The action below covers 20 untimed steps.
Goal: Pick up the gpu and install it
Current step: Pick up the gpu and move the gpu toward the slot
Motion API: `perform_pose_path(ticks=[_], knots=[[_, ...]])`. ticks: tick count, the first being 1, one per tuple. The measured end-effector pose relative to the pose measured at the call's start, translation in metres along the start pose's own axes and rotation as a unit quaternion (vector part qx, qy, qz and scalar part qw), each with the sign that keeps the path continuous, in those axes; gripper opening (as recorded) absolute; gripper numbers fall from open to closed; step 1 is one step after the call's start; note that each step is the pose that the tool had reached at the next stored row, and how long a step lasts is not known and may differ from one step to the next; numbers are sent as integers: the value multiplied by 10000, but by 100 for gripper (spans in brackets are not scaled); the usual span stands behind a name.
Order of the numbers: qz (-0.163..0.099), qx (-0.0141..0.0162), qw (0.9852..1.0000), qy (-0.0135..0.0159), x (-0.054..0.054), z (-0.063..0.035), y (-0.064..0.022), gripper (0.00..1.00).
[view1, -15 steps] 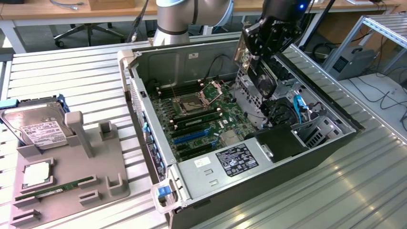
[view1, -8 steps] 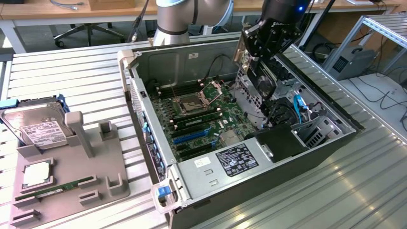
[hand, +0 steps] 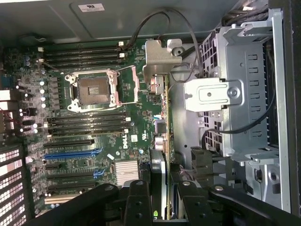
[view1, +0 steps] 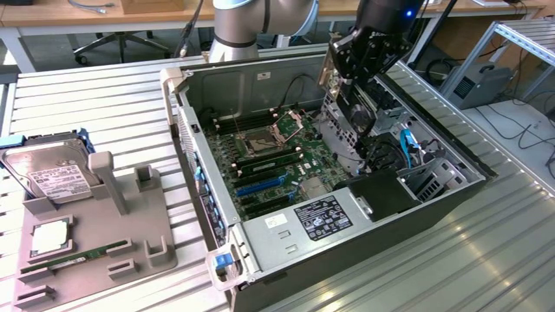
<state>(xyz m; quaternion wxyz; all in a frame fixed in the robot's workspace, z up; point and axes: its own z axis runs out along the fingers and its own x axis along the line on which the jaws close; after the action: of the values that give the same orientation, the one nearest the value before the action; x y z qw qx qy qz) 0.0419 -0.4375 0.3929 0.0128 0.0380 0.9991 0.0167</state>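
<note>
The step in hand is judged to be the carrying of the graphics card (view1: 350, 112) over the open computer case (view1: 194, 170); the picking up is done and the installing is not yet done. The card is held by the fingers (hand: 138, 200), which are closed on its two flat faces, one on each side, with only the thickness of the card between them. It hangs on edge below the gripper (view1: 362, 73), above the motherboard (view1: 275, 161) and beside the metal drive cage (hand: 235, 94). In the wrist view the card is seen edge-on, with its silver bracket (hand: 159, 59) at the far end. No contact with any slot can be seen.

For the seating, it is judged that the lower edge of the card must be brought parallel to a long slot such as the blue one (hand: 70, 153), with the bracket set toward the wall of the case. The loose black cable (hand: 197, 52) near the bracket could be caught.

The arm is brought in from above the case, with the wrist turned down so that the gripper points into the case. The base of the arm (view1: 236, 29) stands behind the case on the slatted surface (view1: 87, 107).
</note>
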Motion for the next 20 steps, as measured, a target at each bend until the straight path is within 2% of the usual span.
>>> perform_pose_path(ticks=[20], knots=[[0, 0, 10000, 0, 1, 57, -2, 27]])
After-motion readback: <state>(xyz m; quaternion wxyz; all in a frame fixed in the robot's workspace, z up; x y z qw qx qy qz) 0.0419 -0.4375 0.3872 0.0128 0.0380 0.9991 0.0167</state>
